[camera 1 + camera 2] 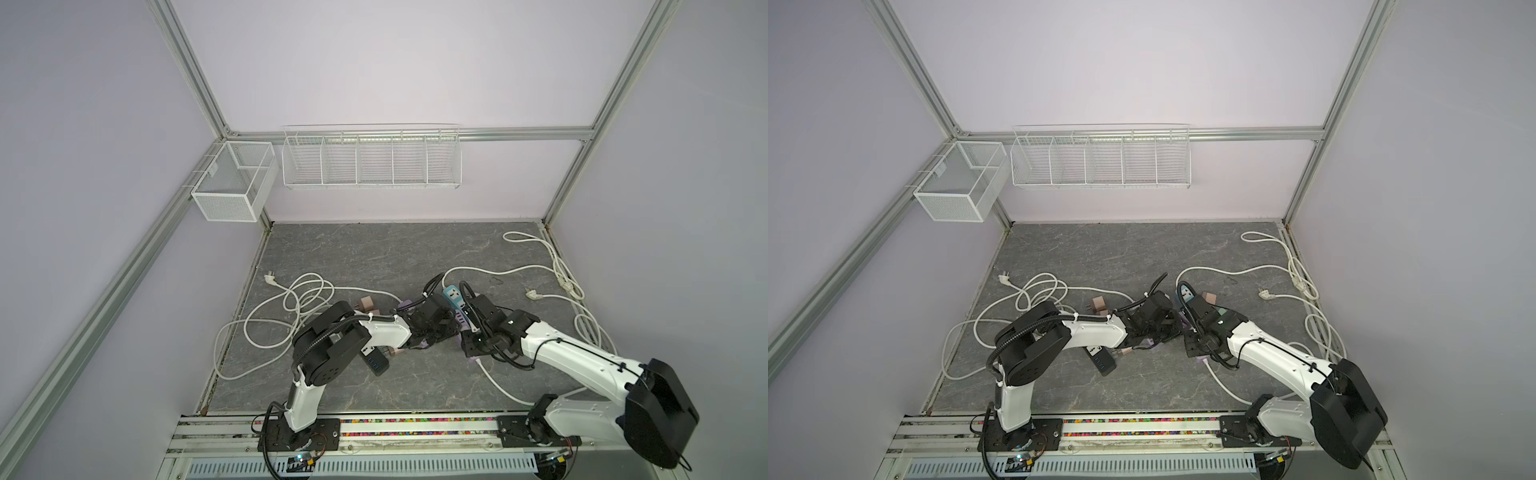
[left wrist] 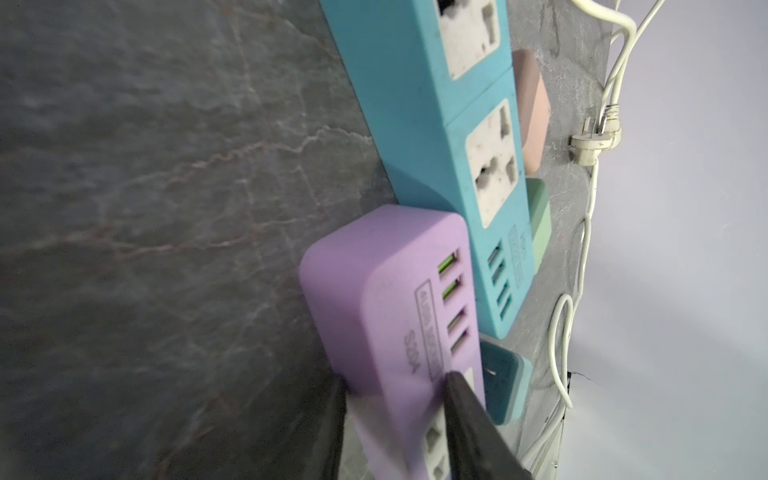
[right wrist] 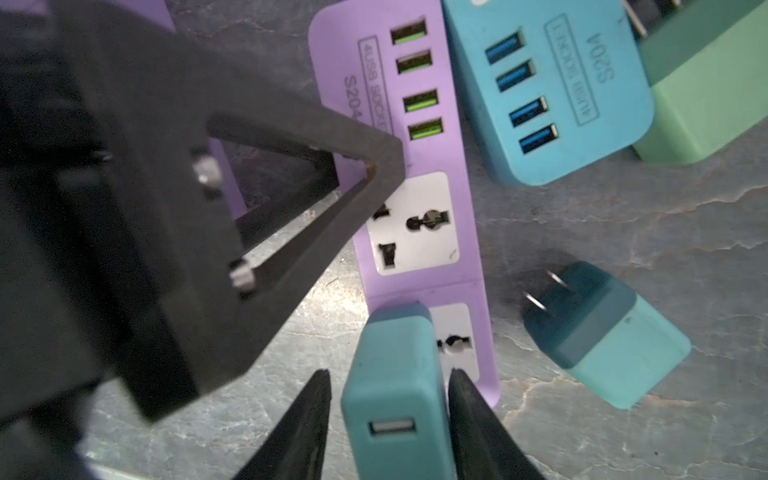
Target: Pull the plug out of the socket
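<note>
Only the right wrist view shows the teal plug [image 3: 395, 349] — a rounded matte block — seated in the purple strip [image 3: 432, 289], the right claw [image 3: 389, 371] set narrow around it (contact unclear). The left wrist view shows the left claw [image 2: 395, 376] clamping that strip on the veined counter [image 2: 166, 208].

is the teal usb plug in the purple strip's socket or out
In. The teal plug stands upright on the purple strip, base against its socket, no prongs showing.

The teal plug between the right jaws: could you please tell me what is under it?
The purple power strip; the teal plug covers part of one white socket, hiding its prongs.
</note>
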You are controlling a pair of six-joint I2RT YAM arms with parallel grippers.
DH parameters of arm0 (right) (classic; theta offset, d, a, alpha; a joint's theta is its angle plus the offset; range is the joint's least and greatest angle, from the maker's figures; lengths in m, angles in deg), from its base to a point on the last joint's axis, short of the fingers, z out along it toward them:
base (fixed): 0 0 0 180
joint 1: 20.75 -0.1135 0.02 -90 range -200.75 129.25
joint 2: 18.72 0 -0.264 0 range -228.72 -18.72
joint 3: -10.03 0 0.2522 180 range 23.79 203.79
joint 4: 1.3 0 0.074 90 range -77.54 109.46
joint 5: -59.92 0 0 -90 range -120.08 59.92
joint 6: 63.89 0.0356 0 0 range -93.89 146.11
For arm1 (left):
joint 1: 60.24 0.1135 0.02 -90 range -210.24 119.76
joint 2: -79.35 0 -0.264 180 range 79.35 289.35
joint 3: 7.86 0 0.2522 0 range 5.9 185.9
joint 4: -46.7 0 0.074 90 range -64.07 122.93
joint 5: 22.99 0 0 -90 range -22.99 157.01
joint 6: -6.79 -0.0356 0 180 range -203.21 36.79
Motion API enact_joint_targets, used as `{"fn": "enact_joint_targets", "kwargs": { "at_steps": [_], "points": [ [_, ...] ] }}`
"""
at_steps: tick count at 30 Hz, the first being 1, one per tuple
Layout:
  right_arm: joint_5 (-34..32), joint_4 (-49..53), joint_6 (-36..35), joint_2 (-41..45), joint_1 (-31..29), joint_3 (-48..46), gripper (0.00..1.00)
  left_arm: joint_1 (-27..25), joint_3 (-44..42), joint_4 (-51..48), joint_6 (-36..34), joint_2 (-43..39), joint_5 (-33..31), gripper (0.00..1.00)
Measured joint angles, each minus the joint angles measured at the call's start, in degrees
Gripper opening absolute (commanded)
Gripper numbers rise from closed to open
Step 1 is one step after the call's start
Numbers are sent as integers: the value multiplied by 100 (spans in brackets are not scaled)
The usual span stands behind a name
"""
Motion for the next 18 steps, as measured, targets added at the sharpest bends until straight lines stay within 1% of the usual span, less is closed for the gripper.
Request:
{"fn": "enact_joint_targets", "kwargs": {
  "at_steps": [9, 18],
  "points": [
    [-227, -39, -48, -186, -31, -7, 33, -2, -2, 15, 2, 0, 0, 40],
    [-267, -125, -120, -234, -63, -7, 26, -96, -7, 39, 2, 0, 0, 40]
  ]
}}
